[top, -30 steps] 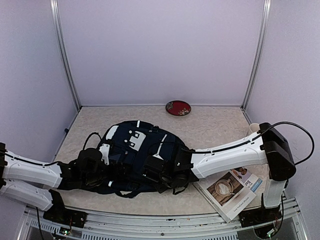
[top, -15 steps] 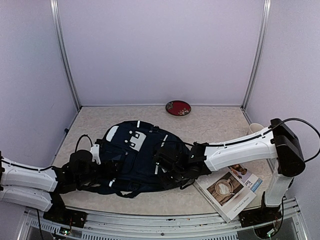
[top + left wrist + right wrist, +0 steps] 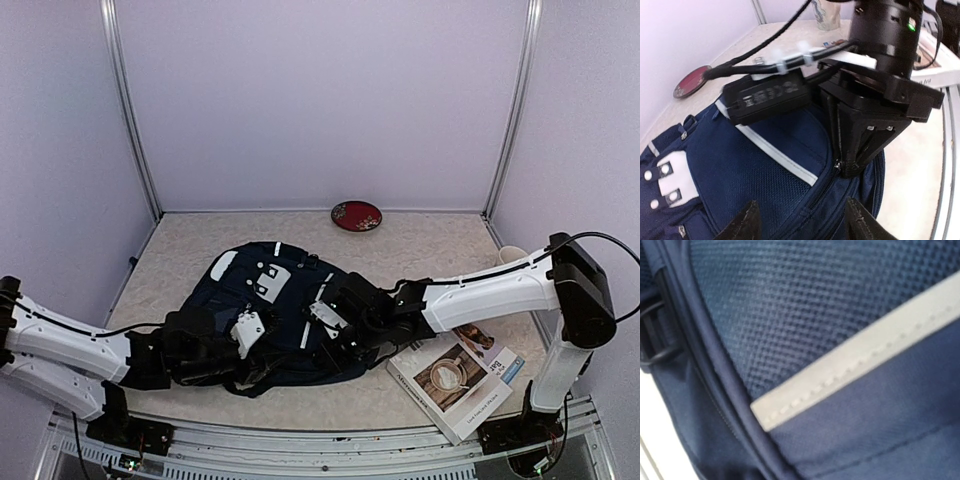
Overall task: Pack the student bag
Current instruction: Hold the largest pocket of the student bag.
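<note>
The bag (image 3: 285,295) is laid flat on the table (image 3: 420,250), left of centre and towards the near edge, with its white patch (image 3: 268,280) turned upward. In the left wrist view the navy fabric (image 3: 755,180) is crossed by a white stripe (image 3: 777,155), and a zip (image 3: 820,192) is seen running along a seam towards the lower edge of the picture. In the right wrist view little but the bag (image 3: 815,315) is shown, very close and partly blurred: woven cloth, one pale stitched stripe and a dark seam.

The right gripper (image 3: 335,335) is lowered onto the bag's near right part. From the left wrist camera it (image 3: 846,169) is seen pointing down, its jaws drawn together to a narrow tip that is set right on the zip line. A small metal piece (image 3: 838,164) is visible at that tip; whether it is pinched cannot be told.

The left gripper (image 3: 250,340) is placed over the bag's near left part, facing the right one. Its jaws (image 3: 802,222) are held apart, with only bag fabric and the zip seen between the two fingers (image 3: 747,220), and nothing is grasped.

A book (image 3: 460,378) with a cup pictured on its cover is laid on the table just right of the bag, under the right arm. A pale cup (image 3: 508,256) is stood near the right wall, and a red plate (image 3: 356,215) is set at the back edge, well apart from the bag.
</note>
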You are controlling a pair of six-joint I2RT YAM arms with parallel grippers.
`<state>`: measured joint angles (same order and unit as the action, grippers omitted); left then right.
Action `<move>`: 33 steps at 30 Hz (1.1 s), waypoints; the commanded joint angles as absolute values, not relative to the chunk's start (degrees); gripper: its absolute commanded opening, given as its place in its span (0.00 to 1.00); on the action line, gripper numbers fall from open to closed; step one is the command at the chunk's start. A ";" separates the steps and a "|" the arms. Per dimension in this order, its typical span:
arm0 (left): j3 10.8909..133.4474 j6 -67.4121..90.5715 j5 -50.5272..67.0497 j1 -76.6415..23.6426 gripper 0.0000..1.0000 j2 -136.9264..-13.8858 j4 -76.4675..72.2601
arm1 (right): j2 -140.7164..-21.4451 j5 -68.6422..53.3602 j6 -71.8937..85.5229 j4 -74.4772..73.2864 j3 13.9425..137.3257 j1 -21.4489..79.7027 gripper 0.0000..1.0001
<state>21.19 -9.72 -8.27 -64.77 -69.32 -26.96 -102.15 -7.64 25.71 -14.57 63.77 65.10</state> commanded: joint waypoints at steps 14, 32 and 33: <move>30.72 -29.02 -15.40 -64.43 0.70 -87.41 -20.26 | -95.63 -5.12 31.25 -12.12 57.48 64.05 0.31; 31.68 -25.98 -10.05 -64.25 0.00 -86.96 -19.21 | -85.92 8.09 25.14 1.49 46.75 70.75 0.27; 31.84 -25.67 -10.09 -64.30 0.00 -86.68 -19.11 | -85.88 8.28 24.10 2.13 46.33 70.75 0.28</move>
